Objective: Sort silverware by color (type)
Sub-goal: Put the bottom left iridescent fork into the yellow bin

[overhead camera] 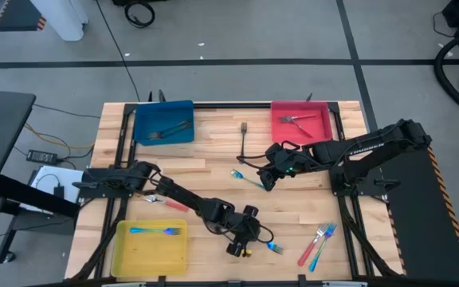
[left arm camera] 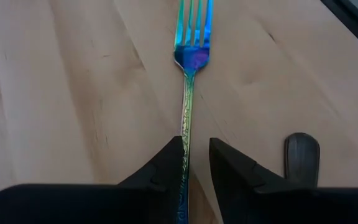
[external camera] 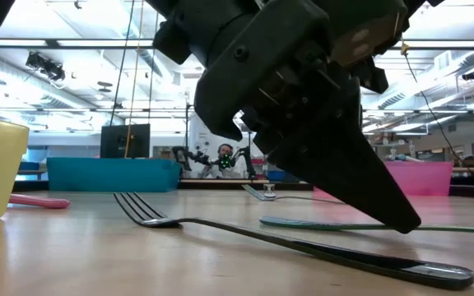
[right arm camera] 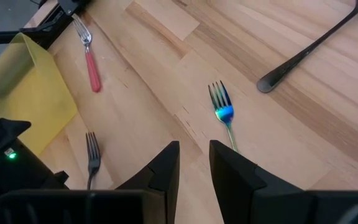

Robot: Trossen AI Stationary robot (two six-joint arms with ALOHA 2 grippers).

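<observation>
An iridescent blue-green metal fork (left arm camera: 190, 93) lies flat on the wood, tines pointing away from the left wrist camera. Another shimmering teal fork (right arm camera: 223, 113) lies flat mid-table, near a slim dark grey metal fork (overhead camera: 244, 138). A red-handled fork (right arm camera: 91, 61) lies beside the yellow tray, which holds one blue fork (overhead camera: 154, 231). Red and blue utensils (overhead camera: 318, 242) cluster at the near right.

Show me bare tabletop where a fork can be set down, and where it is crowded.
Free: the wood between the blue tray and the red tray, except one dark fork. Crowded: the front right, with the left gripper, and beside the right gripper.
</observation>
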